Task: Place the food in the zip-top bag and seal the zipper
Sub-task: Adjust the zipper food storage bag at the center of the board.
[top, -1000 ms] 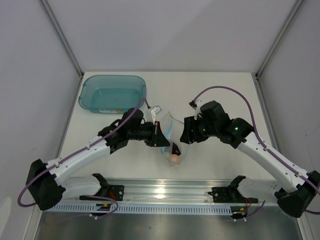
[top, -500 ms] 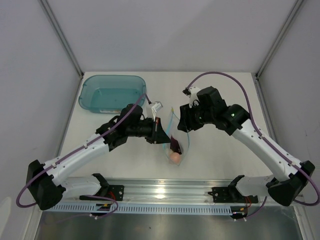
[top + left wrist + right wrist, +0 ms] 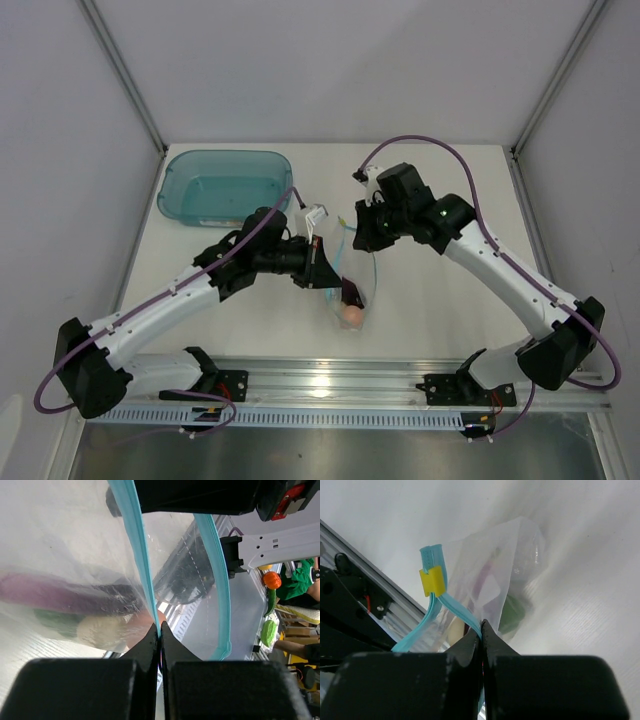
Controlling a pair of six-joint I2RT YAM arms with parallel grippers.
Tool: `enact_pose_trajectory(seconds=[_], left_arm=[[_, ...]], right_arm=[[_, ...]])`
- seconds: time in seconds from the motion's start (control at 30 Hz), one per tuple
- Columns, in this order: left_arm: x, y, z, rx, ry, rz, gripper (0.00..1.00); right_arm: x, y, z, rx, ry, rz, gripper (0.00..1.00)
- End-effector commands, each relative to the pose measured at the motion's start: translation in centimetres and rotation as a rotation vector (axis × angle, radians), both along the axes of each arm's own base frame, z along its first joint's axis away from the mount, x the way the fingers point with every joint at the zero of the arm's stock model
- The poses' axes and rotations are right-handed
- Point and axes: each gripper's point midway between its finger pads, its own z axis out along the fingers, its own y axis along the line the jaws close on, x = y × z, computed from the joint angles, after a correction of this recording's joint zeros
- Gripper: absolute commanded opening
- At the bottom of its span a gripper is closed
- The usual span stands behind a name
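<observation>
The clear zip-top bag (image 3: 352,292) hangs between both grippers, lifted at its mouth. Inside it lies the food: a pinkish ball (image 3: 350,314) at the bottom and the dark purple eggplant (image 3: 350,294) above it. My left gripper (image 3: 325,272) is shut on the light-blue zipper (image 3: 141,565), pinching one strip at its tips (image 3: 160,632). Through the plastic I see the eggplant (image 3: 60,592), the green lump (image 3: 52,620) and a cream ball (image 3: 97,630). My right gripper (image 3: 362,240) is shut on the zipper (image 3: 457,607) just below its yellow slider (image 3: 433,581); the green lump (image 3: 512,612) shows behind.
A teal translucent tub (image 3: 225,187) stands at the far left of the table. An aluminium rail (image 3: 330,385) with the arm bases runs along the near edge. Grey walls and frame posts close in the sides.
My right gripper has moved left and away to the bag's mouth and shut on the zipper strip. The left gripper has kept its pinch, shifting little.
</observation>
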Motion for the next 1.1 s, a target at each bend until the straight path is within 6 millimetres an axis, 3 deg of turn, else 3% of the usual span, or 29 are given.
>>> enact_pose_trajectory(seconds=[0.0,0.07,0.1,0.17,0.23,0.37,0.47,0.73,1.0,1.07], left_arm=[[0.2,-0.3,3.1,-0.067,-0.101,-0.031,0.00],[0.3,-0.4,3.7,-0.086,-0.114,-0.033,0.07],[0.3,-0.5,4.2,-0.099,-0.123,-0.033,0.23],[0.3,-0.6,4.6,-0.113,-0.129,-0.028,0.38],[0.4,-0.6,5.3,-0.131,-0.152,-0.013,0.60],[0.5,-0.7,6.0,-0.137,-0.191,0.013,0.86],[0.2,-1.3,6.0,-0.136,-0.202,0.011,1.00],[0.8,-2.7,5.1,-0.098,-0.278,0.055,1.00],[0.7,-4.2,4.3,-0.024,-0.324,0.080,0.99],[1.5,-4.0,4.3,0.004,-0.348,0.135,1.00]], right_arm=[[-0.3,1.1,4.1,0.139,-0.019,-0.054,0.00],[-0.7,1.3,4.7,0.165,-0.016,-0.078,0.00],[-0.6,1.2,4.8,0.168,-0.011,-0.123,0.00],[-0.6,1.2,4.9,0.173,-0.006,-0.162,0.00],[-0.3,0.8,4.9,0.181,0.004,-0.231,0.00],[-0.4,0.7,5.3,0.243,0.011,-0.328,0.00],[-0.2,0.6,4.7,0.278,0.031,-0.418,0.00],[-0.3,0.8,4.2,0.323,0.075,-0.558,0.00],[0.2,-0.5,4.1,0.364,0.105,-0.734,0.00],[0.2,-0.5,3.9,0.373,0.123,-0.756,0.00]])
